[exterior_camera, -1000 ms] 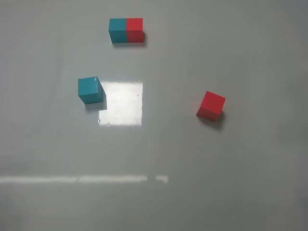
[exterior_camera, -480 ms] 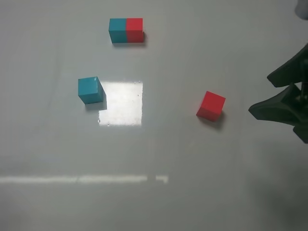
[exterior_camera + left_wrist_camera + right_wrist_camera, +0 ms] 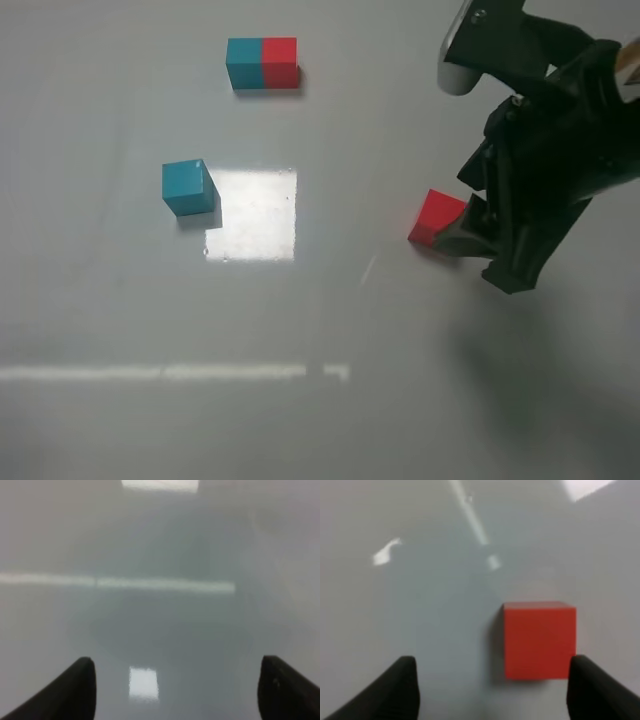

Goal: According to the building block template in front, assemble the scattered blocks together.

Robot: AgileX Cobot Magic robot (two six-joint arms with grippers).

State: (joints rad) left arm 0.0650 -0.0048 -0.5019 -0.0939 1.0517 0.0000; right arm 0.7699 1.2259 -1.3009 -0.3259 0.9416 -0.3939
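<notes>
I count one teal-red bar (image 3: pixel 262 62) far back on the glossy counter (image 3: pixel 120 320) and two loose matte cubes, well apart: teal cube (image 3: pixel 188 187), red cube (image 3: pixel 436 216). My right hand (image 3: pixel 492 690) gapes beside the red cube; my left hand (image 3: pixel 175 687) gapes too.

We see the teal-red template bar (image 3: pixel 262 63) at upper centre, the teal cube (image 3: pixel 188 187) left of centre, and the red cube (image 3: pixel 436 217) right of centre, partly covered.

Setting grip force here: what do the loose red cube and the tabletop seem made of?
Red cube: painted wood or hard plastic, I cannot tell which; matte faces, crisp edges, no glare. Tabletop: smooth, glossy grey surface, perhaps laminate or coated board; it mirrors overhead lights.
</notes>
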